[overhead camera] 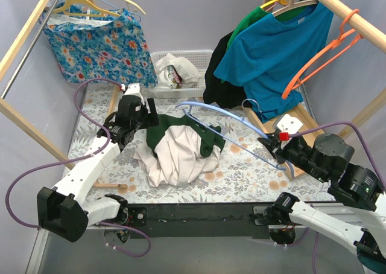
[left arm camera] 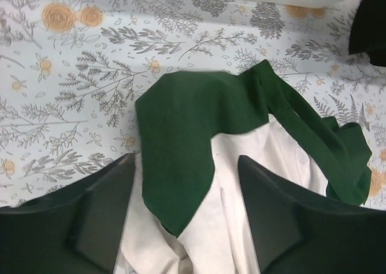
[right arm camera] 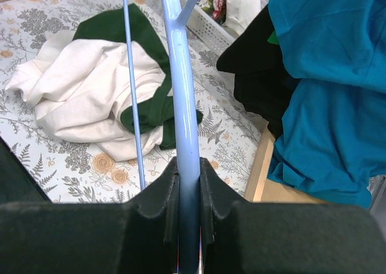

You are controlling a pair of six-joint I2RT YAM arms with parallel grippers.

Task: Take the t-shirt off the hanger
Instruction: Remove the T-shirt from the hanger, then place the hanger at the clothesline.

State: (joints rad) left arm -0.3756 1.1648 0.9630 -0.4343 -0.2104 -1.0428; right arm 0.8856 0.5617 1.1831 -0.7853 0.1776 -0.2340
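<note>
The white and dark green t-shirt [overhead camera: 178, 150] lies crumpled on the floral table, off the hanger. It also shows in the left wrist view [left arm camera: 181, 141] and the right wrist view [right arm camera: 90, 99]. The light blue hanger [overhead camera: 232, 124] is held above and to the right of the shirt. My right gripper [right arm camera: 189, 183] is shut on the hanger's arm [right arm camera: 181, 75]; in the top view that gripper [overhead camera: 278, 148] is right of the shirt. My left gripper [left arm camera: 184, 192] is open just over the shirt's left part, its fingers [left arm camera: 102, 201] apart, and it shows in the top view [overhead camera: 143, 120] too.
A white basket [overhead camera: 178, 75] with cloth stands at the back. A blue t-shirt [overhead camera: 277, 50] and black cloth hang at the back right, next to an orange hanger [overhead camera: 319, 54]. A floral garment [overhead camera: 99, 44] hangs at the back left. Wooden rack rails [overhead camera: 24, 123] frame both sides.
</note>
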